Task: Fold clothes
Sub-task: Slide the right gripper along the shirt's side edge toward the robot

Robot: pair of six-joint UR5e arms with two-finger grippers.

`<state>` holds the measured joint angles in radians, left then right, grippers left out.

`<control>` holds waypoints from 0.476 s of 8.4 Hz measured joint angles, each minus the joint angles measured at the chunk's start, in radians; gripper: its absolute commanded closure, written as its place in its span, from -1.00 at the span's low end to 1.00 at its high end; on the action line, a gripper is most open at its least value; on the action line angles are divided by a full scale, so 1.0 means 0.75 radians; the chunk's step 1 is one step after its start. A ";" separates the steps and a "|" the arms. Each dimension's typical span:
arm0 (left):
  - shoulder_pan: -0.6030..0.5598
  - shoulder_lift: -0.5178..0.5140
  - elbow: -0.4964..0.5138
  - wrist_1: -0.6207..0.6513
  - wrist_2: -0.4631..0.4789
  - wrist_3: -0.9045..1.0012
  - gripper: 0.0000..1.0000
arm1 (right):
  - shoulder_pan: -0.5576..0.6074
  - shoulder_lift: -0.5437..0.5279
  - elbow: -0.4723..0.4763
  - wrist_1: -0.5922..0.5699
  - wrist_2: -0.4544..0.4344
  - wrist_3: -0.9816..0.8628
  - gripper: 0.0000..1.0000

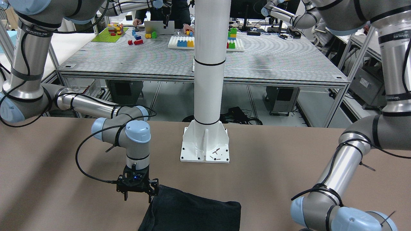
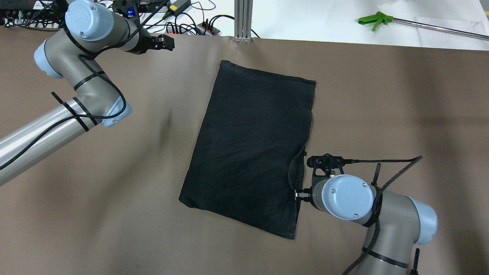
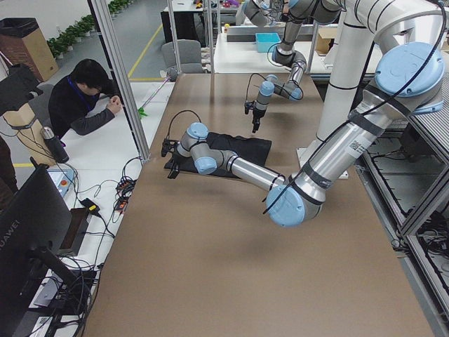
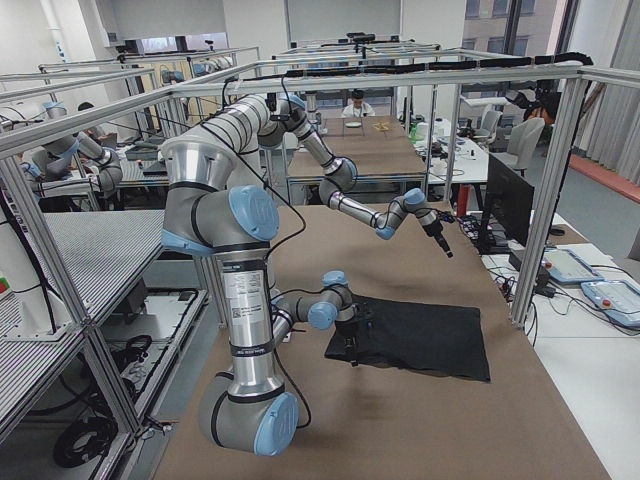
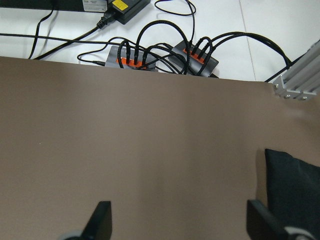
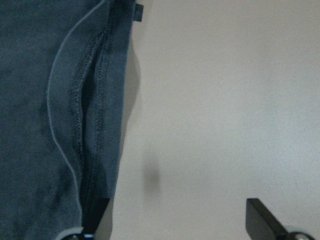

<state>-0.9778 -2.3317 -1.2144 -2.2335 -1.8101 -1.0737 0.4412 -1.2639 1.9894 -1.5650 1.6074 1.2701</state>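
Observation:
The clothes point(image 2: 250, 145) are one black garment, folded flat into a rectangle in the middle of the brown table point(image 2: 95, 160). Its hemmed right edge bulges up slightly point(image 6: 75, 115). My right gripper point(image 2: 324, 163) hangs open at that edge, pointing down. In the right wrist view one fingertip point(image 6: 96, 215) stands over the hem and the other over bare table. The front-facing view shows the right gripper point(image 1: 137, 194) by the garment's corner point(image 1: 167, 199). My left gripper point(image 2: 166, 41) is open over bare table near the far edge. The garment's corner point(image 5: 295, 185) lies to its right.
Power strips with cables point(image 5: 150, 55) lie just past the table's far edge, by an aluminium post point(image 2: 243, 19). A green-handled tool point(image 2: 372, 19) rests on the white surface beyond. The white pedestal base point(image 1: 205, 144) stands between the arms. A person point(image 3: 84, 105) sits past the far side.

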 measured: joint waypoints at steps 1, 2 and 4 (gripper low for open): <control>0.000 0.000 0.001 0.001 0.001 0.001 -0.89 | 0.004 0.075 -0.044 0.002 -0.019 -0.025 -0.89; 0.000 0.000 0.003 0.001 0.001 0.003 -0.89 | 0.009 0.152 -0.118 0.012 -0.054 -0.069 -0.89; 0.002 0.000 0.015 0.001 0.000 0.008 -0.89 | 0.024 0.225 -0.234 0.071 -0.121 -0.140 -0.89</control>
<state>-0.9765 -2.3317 -1.2029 -2.2328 -1.8100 -1.0678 0.4592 -1.0950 1.8138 -1.5118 1.5168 1.1650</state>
